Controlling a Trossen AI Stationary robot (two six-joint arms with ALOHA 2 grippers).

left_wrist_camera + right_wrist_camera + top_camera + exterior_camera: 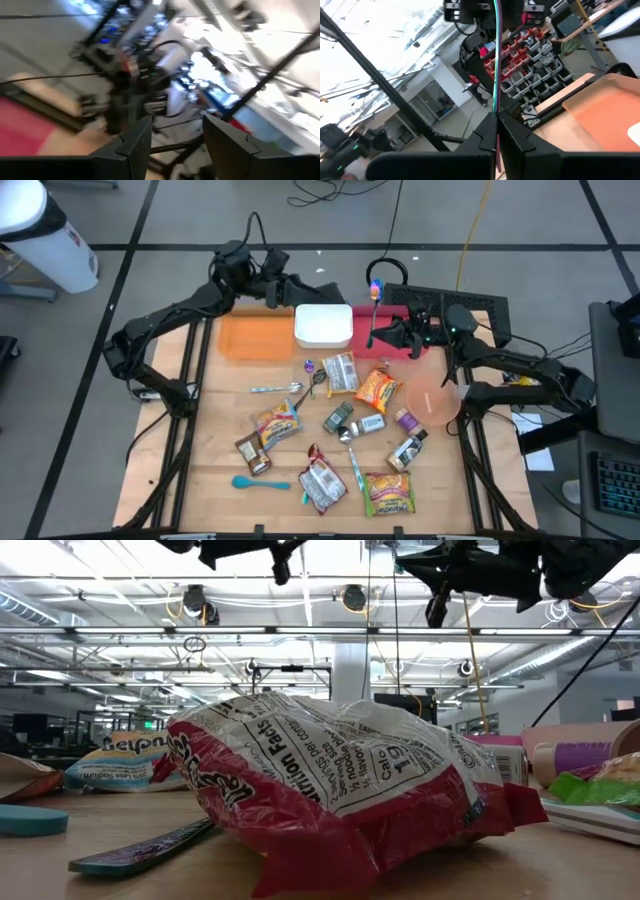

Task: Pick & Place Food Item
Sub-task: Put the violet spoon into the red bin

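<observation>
Several food packets lie flat on the wooden table [215, 430], among them a red-and-white packet [322, 483] that fills the low view [340, 790] and an orange packet [377, 388]. My right gripper [386, 335] hangs above the table's far right, shut on the thin handle of a spoon with a shiny multicoloured bowl. My left gripper [290, 288] hovers level over the far edge beside the white container [323, 326]. Its fingers are open [172, 145] with nothing between them. My right gripper pinches the spoon's thin handle between its two shut fingers, at the part right beside the fingertips [495, 107]. From there the spoon runs out beyond the fingers toward the table's far edge. It is lifted clear of the table and touches nothing else.
An orange tray [255, 337] and the white container stand at the far side, with a pink bowl [437, 400] at the right. Spoons, small bottles and a teal spoon [260, 482] lie scattered among the packets. Arm frames flank both table edges.
</observation>
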